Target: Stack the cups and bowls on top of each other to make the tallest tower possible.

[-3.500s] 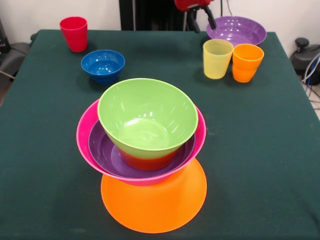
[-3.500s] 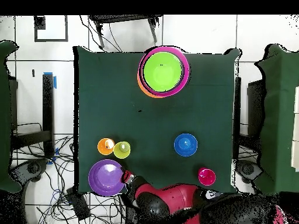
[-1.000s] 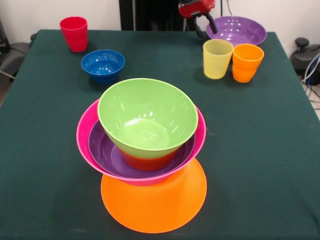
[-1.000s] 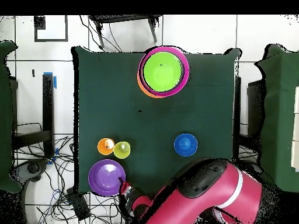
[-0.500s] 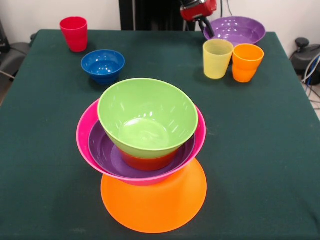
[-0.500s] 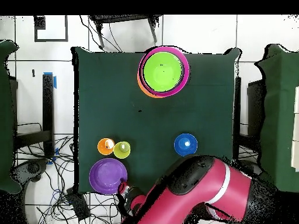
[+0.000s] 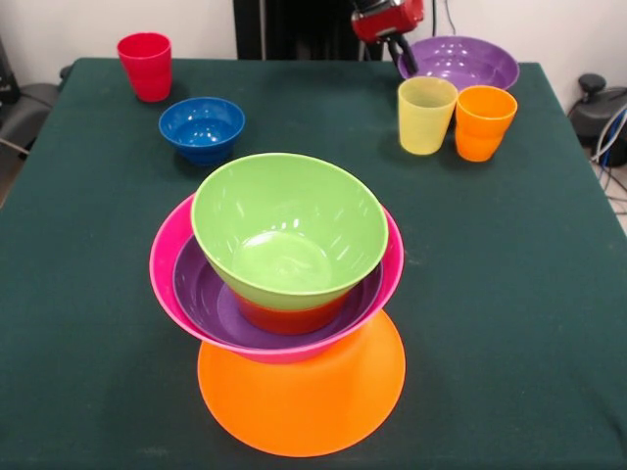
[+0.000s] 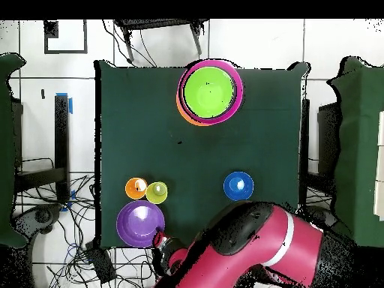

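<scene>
We see the red gripper [image 7: 394, 51] at the rim of the wide glossy purple plastic bowl [image 7: 460, 61]. We cannot tell whether it is spread or pinching.

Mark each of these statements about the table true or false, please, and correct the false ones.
1. The green bowl sits on top of the tower. True.
2. The blue bowl is part of the tower. False: it stands alone on the table, near the red cup.
3. The yellow cup and the orange cup stand side by side. True.
4. The gripper is above the red cup. False: it is at the rim of the loose purple bowl.
5. The red cup lies on its side. False: it stands upright.
</scene>
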Motion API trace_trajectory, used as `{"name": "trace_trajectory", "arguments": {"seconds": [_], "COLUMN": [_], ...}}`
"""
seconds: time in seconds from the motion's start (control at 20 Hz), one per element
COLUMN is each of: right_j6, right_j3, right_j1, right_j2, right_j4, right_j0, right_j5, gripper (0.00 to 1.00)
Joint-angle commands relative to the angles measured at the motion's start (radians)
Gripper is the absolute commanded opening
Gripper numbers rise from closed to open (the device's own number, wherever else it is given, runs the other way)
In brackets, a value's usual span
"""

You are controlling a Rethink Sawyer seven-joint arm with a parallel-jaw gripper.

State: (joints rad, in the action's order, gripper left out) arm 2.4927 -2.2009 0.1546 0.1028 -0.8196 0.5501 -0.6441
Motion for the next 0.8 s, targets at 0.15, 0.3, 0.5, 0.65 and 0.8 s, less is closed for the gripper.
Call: {"name": "trace_trajectory", "arguments": {"seconds": [0.15,0.3,0.5,0.65,0.8], "right_j6": [0.096,0.107,0.093,0.074,0.056], "right_j3": [0.002,-0.093,-0.178,-0.222,-0.259], "right_j1": [0.184,0.315,0.419,0.469,0.564], "right_j2": [0.154,0.229,0.382,0.469,0.541], "right_j4": [0.028,0.079,0.166,0.245,0.325], "right_j0": [0.049,0.086,0.176,0.217,0.238], "right_j5": [0.249,0.326,0.487,0.572,0.637], "gripper": [0.0,0.0,0.0,0.0,0.0]}}
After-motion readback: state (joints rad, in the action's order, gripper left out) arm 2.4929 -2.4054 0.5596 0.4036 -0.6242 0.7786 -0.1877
